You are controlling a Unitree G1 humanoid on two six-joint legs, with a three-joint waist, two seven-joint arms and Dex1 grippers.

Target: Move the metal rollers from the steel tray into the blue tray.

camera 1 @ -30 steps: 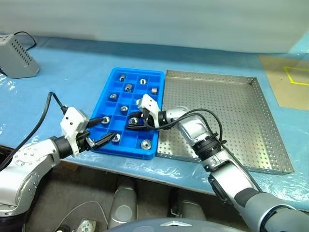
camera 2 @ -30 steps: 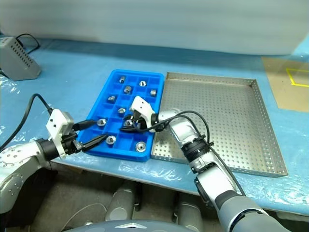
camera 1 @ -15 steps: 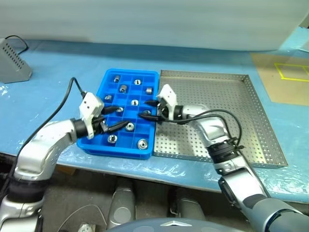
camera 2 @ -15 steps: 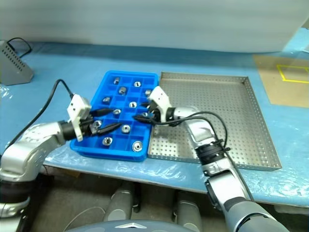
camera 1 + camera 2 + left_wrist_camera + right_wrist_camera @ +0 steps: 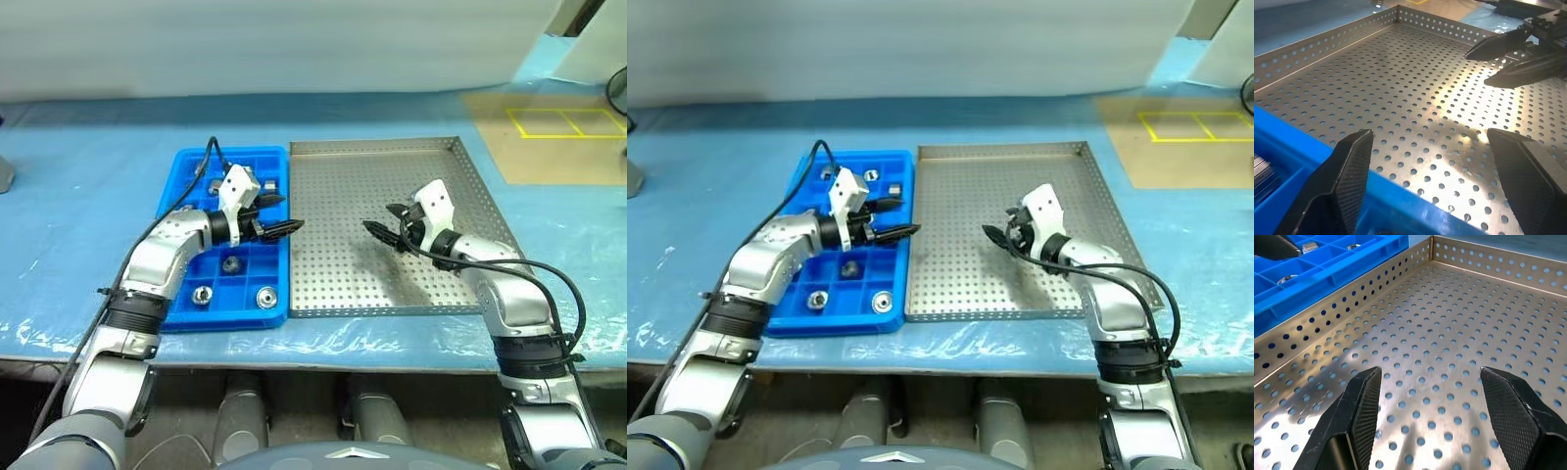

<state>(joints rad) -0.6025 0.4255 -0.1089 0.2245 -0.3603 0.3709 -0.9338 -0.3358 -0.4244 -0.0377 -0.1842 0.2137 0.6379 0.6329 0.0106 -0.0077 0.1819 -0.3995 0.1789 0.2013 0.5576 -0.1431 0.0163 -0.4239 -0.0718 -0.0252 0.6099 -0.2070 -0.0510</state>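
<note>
Long table (image 5: 88, 186) covered in blue sheeting under wrinkled clear plastic film (image 5: 59, 313). Behind it, a pale, plain wall (image 5: 294, 44). At the far right corner, a tan sheet (image 5: 549, 137) marked with yellow tape lines (image 5: 558, 122).

My left arm covers part of the blue tray (image 5: 174, 188), so several compartments stay hidden. The metal rollers (image 5: 265, 297) near the tray's front edge show their centre holes. In my left wrist view, the steel tray (image 5: 1415, 93) runs off the frame.
</note>
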